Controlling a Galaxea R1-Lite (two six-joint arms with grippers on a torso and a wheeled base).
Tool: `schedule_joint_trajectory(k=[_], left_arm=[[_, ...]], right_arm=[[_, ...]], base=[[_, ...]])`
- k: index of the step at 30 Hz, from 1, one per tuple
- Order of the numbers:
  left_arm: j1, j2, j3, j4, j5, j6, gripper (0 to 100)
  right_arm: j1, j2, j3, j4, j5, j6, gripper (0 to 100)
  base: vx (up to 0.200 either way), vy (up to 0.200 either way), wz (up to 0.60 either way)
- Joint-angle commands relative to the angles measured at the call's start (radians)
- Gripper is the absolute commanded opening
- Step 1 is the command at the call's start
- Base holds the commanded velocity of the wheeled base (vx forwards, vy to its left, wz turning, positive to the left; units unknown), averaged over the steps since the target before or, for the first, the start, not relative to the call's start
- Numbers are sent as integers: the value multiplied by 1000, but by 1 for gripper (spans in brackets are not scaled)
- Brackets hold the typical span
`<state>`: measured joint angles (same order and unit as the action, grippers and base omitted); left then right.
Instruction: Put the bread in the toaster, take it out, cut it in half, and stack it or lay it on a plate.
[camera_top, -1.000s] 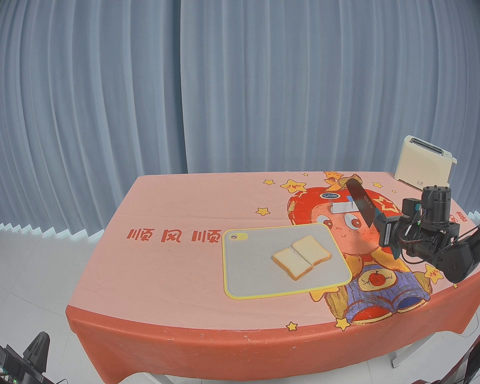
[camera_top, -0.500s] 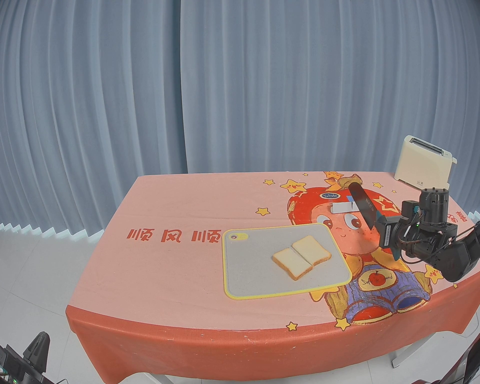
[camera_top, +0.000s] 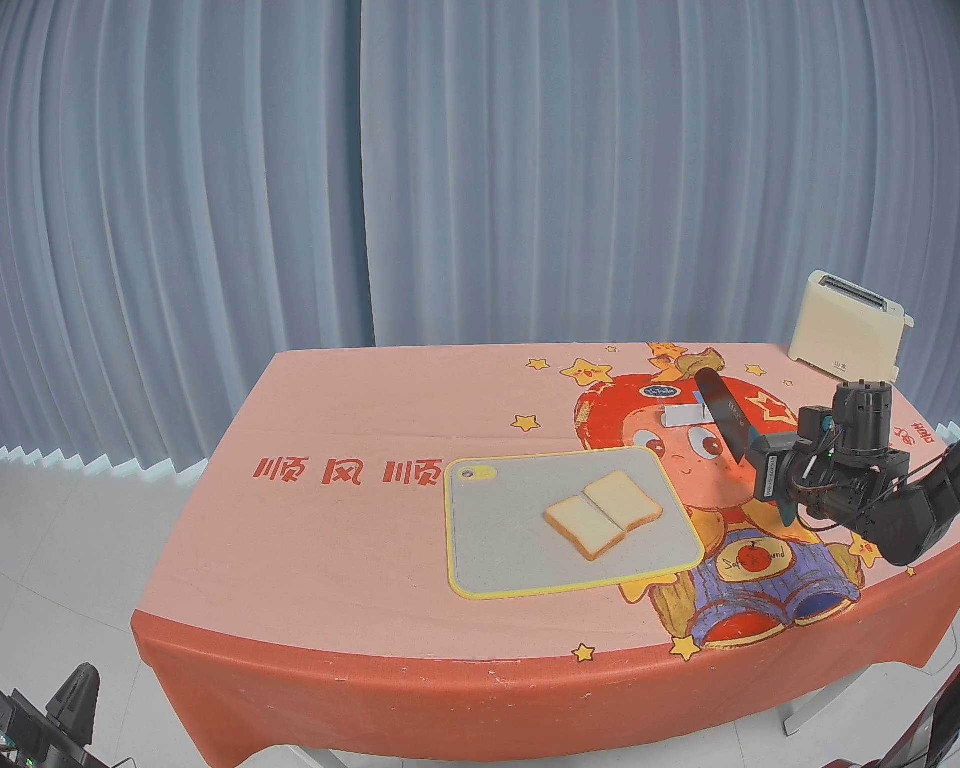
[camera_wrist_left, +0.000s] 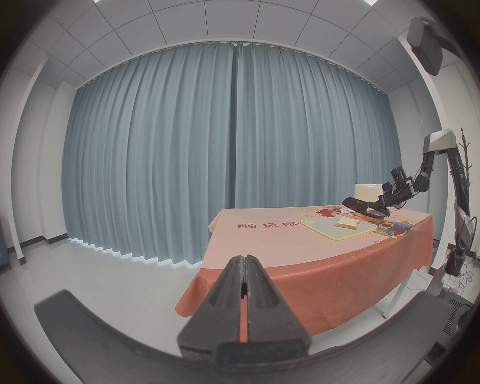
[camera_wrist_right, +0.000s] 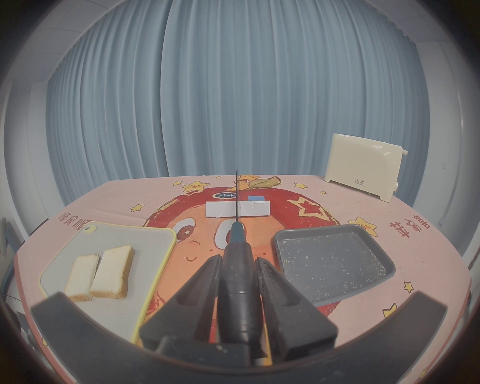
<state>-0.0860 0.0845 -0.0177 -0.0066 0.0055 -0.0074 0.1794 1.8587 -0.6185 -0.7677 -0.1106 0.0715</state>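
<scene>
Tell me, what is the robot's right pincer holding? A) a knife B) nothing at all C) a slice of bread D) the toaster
A: the right pincer is shut on the dark handle of a knife, its blade pointing out ahead, while both bread halves lie on the cutting board.
</scene>
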Motion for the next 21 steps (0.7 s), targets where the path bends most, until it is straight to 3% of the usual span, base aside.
schedule_joint_trajectory(k=[1,21], left_arm=[[0,1,18,0,1,0,0],[0,1,18,0,1,0,0]], right_arm=[[2,0,-1,-1,0,1,0],[3,-21,3,1,0,-2,0]], base=[[0,0,0],[0,0,0]])
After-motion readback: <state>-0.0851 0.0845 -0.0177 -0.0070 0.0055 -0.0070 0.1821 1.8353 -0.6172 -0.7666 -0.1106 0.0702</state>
